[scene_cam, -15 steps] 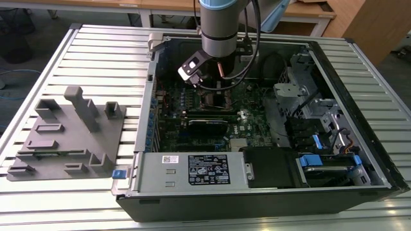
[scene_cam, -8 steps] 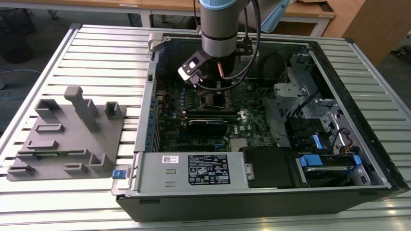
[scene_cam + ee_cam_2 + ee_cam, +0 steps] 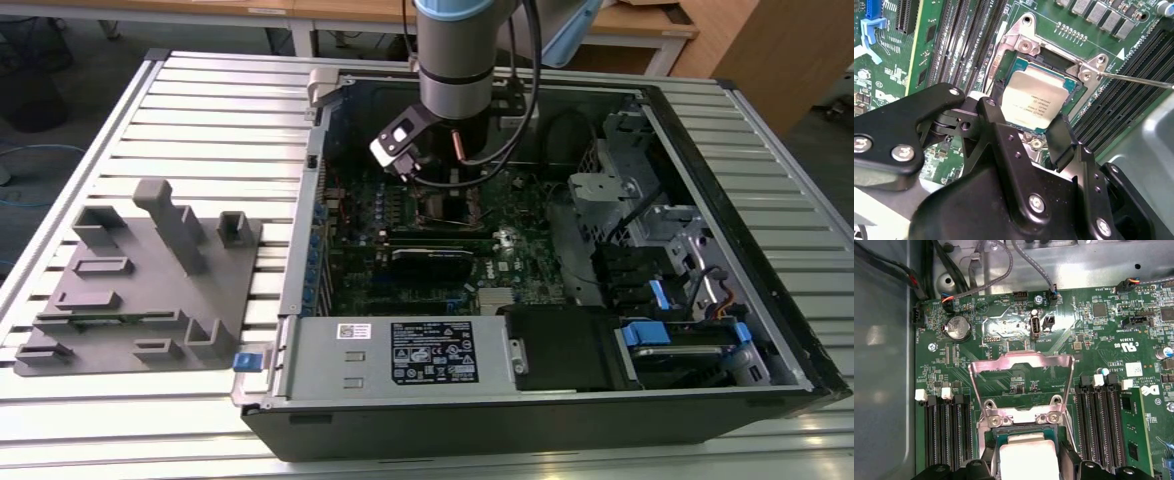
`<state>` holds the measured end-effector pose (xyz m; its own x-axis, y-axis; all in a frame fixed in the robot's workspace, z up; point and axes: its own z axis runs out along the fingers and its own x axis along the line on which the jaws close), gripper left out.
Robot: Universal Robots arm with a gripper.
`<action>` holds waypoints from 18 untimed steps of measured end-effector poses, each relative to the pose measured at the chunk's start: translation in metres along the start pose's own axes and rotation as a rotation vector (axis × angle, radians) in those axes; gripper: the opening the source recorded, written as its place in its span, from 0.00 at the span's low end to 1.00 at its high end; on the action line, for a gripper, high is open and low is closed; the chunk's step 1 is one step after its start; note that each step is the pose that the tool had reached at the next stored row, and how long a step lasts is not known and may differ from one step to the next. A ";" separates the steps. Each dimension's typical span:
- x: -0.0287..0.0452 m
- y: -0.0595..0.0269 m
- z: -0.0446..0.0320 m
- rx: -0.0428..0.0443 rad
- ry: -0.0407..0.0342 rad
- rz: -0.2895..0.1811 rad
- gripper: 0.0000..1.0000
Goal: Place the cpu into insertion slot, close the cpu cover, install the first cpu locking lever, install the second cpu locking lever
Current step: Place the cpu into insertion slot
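Grey moulded fixture point(image 3: 134, 280) lies on the slatted desk point(image 3: 200, 90) at the exterior view's left, well apart from the open computer case point(image 3: 534, 400), into which the arm point(image 3: 454, 50) reaches from above. Over the green board the pincer point(image 3: 1024, 114) is clamped on the cpu point(image 3: 1036, 97), its fingers point(image 3: 990, 107) pressed to two opposite edges. The chip lies in or just above the insertion slot point(image 3: 1054, 59); I cannot tell whether it is fully seated. The danger, as I judge it, is a chip let go slightly tilted or turned. It would sit crooked on the contacts, and the frame would bear on it unevenly. Long black memory slots point(image 3: 964, 45) flank the socket closely. The cpu cover point(image 3: 1021, 358) stands tilted up beyond it, and a thin lever rod point(image 3: 1134, 79) juts out to one side, both near the fingers.
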<state>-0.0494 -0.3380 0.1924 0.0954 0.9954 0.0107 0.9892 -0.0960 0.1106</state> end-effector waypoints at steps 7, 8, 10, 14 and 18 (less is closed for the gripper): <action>-0.0002 0.0007 -0.0005 0.0000 -0.0012 0.008 0.61; -0.0002 0.0008 -0.0011 0.0000 -0.0011 0.008 0.61; -0.0002 0.0009 -0.0024 0.0000 -0.0008 0.008 0.61; -0.0001 0.0010 -0.0030 -0.0002 -0.0005 0.008 0.61; 0.0002 -0.0010 -0.0029 0.0001 -0.0010 0.008 0.61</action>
<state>-0.0508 -0.3377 0.1952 0.1037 0.9946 0.0107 0.9884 -0.1042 0.1104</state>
